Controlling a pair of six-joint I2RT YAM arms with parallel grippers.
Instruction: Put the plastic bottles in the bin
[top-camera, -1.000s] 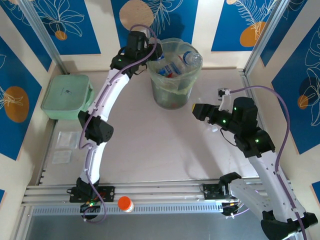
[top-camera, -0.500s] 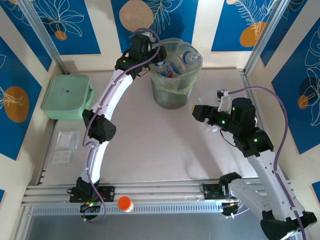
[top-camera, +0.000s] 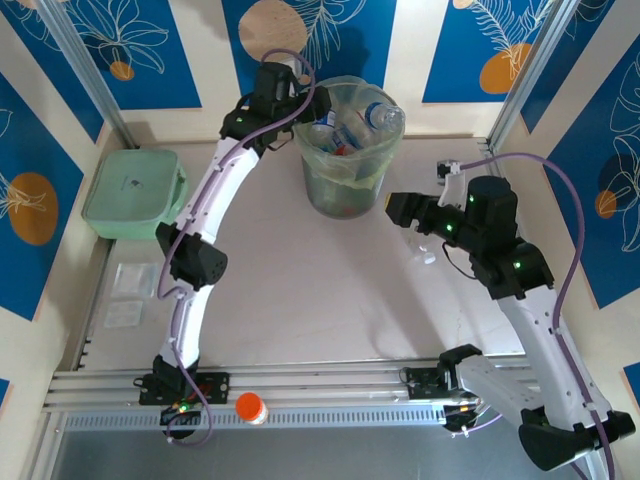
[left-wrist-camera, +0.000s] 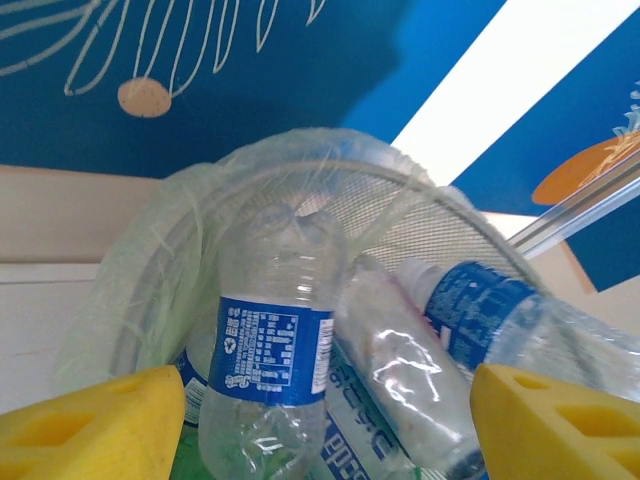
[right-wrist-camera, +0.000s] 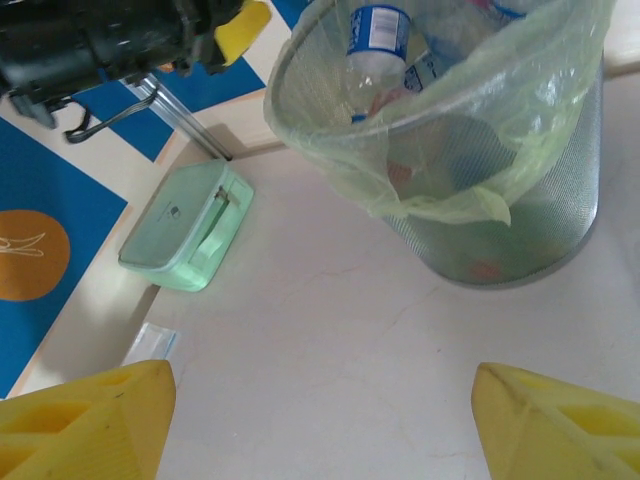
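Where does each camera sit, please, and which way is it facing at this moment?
Top external: above and behind the bases, looking down at the table; left arm and right arm show, left gripper at the bin, right gripper facing it.
Left wrist: above the bin's rim, looking in at the plastic bottles; its yellow fingers apart.
Right wrist: high over the table, facing the bin and mint box; its yellow fingers apart, left arm top left.
Shared: all three show the bin.
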